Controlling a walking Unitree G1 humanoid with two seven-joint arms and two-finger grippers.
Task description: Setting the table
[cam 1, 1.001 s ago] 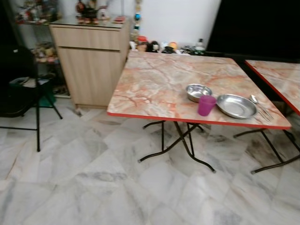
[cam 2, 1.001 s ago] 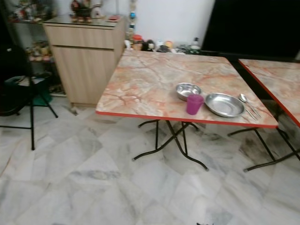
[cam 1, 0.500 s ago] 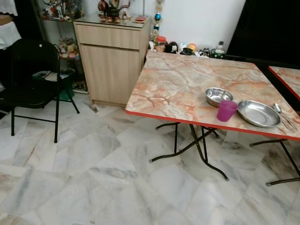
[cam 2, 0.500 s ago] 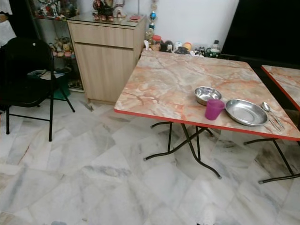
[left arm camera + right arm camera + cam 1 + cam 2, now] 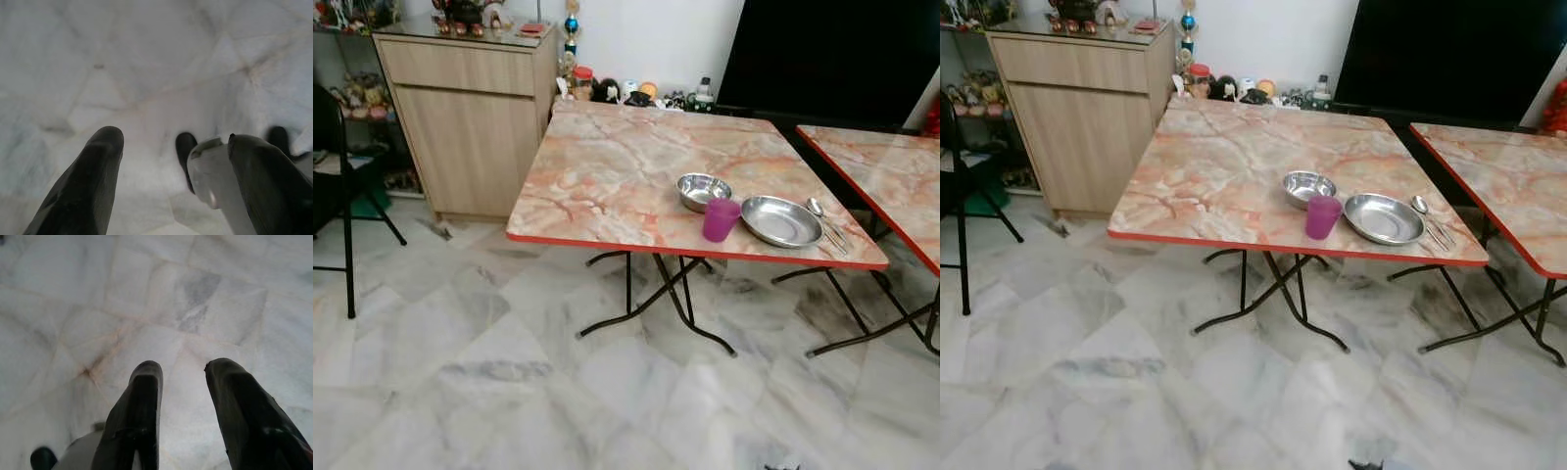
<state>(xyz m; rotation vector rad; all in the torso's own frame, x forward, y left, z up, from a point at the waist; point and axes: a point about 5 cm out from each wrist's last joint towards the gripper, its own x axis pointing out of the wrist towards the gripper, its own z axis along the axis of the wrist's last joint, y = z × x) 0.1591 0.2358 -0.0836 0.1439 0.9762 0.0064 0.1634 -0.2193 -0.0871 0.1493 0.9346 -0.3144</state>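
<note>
Two tables (image 5: 636,176) beside cabinet (image 5: 470,127), chair (image 5: 337,186).

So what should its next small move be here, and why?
Probably step closer to the orange marble-patterned folding table: the purple plastic cup, steel bowl and steel plate look out of reach, and both end effectors hang over the floor.
</note>
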